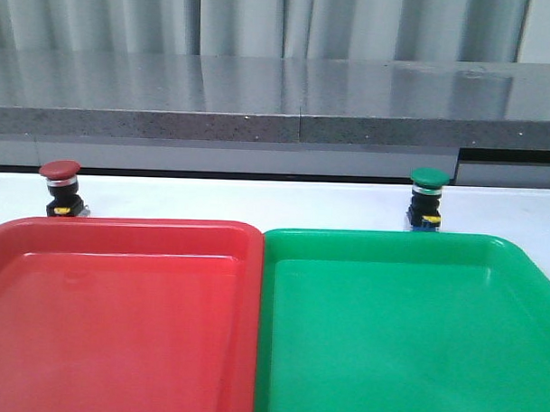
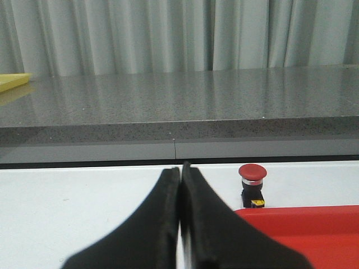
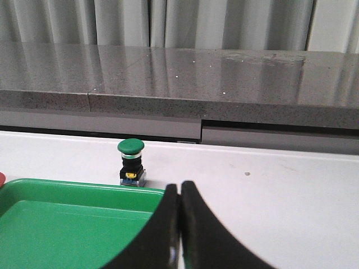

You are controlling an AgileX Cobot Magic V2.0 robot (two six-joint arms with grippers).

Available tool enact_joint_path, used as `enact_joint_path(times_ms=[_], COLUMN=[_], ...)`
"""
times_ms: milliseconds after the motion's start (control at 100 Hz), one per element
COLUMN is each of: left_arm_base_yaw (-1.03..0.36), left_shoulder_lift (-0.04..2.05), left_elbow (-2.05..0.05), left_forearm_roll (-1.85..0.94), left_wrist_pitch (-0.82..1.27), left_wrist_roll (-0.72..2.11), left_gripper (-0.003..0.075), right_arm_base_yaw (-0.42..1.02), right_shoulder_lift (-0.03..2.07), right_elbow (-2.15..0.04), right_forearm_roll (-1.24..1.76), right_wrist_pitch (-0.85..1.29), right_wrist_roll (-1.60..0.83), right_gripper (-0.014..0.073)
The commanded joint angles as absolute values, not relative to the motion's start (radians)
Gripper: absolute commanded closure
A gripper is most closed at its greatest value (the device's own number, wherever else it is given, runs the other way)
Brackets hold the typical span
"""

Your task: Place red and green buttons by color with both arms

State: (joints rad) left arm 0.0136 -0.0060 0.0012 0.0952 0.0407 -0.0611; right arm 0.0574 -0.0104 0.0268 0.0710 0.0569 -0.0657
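Buttons, red button [image 1: 60, 187] and green button [image 1: 428, 199]: light, rigid, top-heavy; grip the black bodies. Both jaws are closed, empty.

Bright even light, soft focus, faint glare

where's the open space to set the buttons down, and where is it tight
Both trays lie bare: the red tray and the green tray, edge to edge. White table is open between the red button and green button. Tightest: each button's spot beside its tray's far rim.
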Motion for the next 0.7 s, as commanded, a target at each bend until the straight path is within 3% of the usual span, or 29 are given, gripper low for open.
enact_joint_path(times_ms=[0, 370, 690], left_arm_base_yaw=[0.008, 0.008, 0.008], left_shoulder_lift=[-0.035, -0.035, 0.073], left_elbow=[0.042, 0.008, -0.263], left_forearm_roll=[0.091, 0.087, 0.009], left_wrist_pitch=[-0.037, -0.034, 0.198], left_wrist_roll=[-0.065, -0.065, -0.065], left_gripper=[0.0739, 0.0739, 0.0739], right_arm_base_yaw=[0.052, 0.052, 0.052], right_shoulder_lift=[-0.027, -0.027, -0.027], right_elbow=[0.013, 0.013, 0.013], right_forearm_roll=[0.07, 0.07, 0.07], right_wrist_pitch=[-0.014, -0.014, -0.014], right_wrist_roll=[-0.068, -0.068, -0.068], right_gripper=[0.066, 0.066, 0.066])
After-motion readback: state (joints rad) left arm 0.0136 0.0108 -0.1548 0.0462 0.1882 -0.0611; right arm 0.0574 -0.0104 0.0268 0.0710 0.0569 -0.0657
